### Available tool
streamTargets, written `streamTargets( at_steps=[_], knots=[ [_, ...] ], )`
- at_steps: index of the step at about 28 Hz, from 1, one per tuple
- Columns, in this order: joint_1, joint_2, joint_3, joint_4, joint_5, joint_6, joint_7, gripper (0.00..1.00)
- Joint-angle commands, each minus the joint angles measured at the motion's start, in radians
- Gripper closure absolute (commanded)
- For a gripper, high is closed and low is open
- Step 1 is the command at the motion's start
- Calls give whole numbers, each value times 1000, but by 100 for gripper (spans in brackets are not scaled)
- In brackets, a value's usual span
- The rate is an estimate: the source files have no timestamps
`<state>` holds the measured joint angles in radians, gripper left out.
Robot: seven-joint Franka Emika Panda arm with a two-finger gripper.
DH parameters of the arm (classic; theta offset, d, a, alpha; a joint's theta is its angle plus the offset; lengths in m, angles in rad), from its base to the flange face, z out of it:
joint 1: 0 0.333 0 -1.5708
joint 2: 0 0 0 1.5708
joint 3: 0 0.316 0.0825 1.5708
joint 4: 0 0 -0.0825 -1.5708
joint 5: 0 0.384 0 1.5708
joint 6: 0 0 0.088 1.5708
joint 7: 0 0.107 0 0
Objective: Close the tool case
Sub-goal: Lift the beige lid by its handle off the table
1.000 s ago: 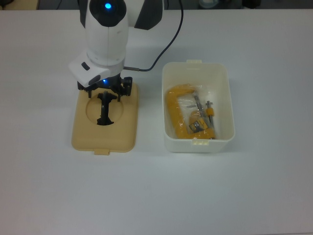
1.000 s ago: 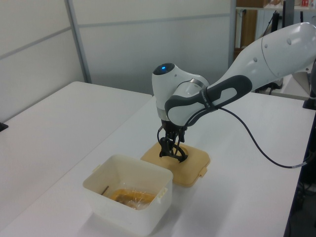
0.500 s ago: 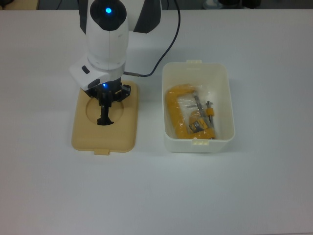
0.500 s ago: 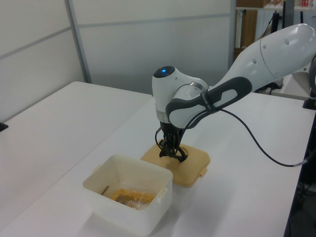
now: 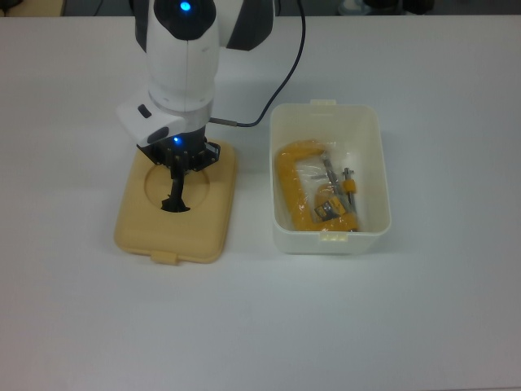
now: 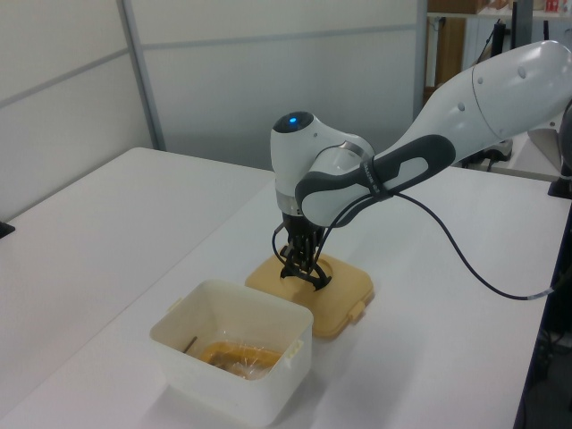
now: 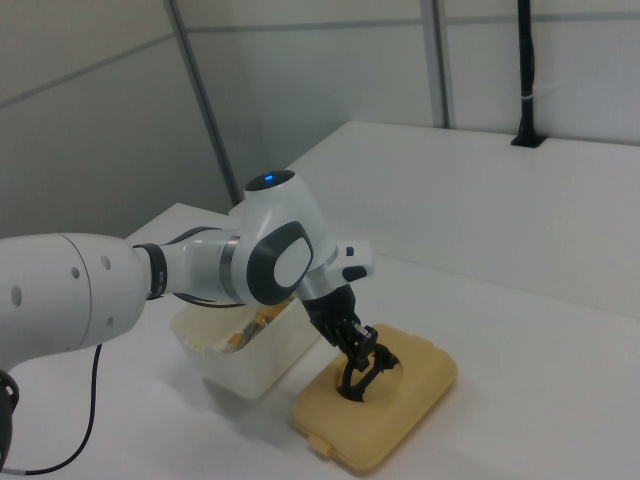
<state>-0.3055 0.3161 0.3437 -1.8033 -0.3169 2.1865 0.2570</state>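
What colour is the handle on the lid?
The handle is black, clearest in the top view.

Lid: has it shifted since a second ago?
Yes. The lid is now skewed in the top view, its near edge further from the white box.

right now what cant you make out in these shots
- Gripper fingers: top view, they blend into the black handle.
- Lid underside: all views, faces the table.
- Small parts beside the yellow clamp: top view, too small; box wall hides them in the left view.
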Motion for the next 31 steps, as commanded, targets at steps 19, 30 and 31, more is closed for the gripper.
streamTargets(
  at_steps=[19, 30, 31],
  knots=[
    [-23, -161, 14, 239, 203, -390, -137, 100],
    [34, -172, 17, 239, 199, -393, -113, 100],
    [39, -172, 17, 239, 197, -392, -105, 100]
  ],
)
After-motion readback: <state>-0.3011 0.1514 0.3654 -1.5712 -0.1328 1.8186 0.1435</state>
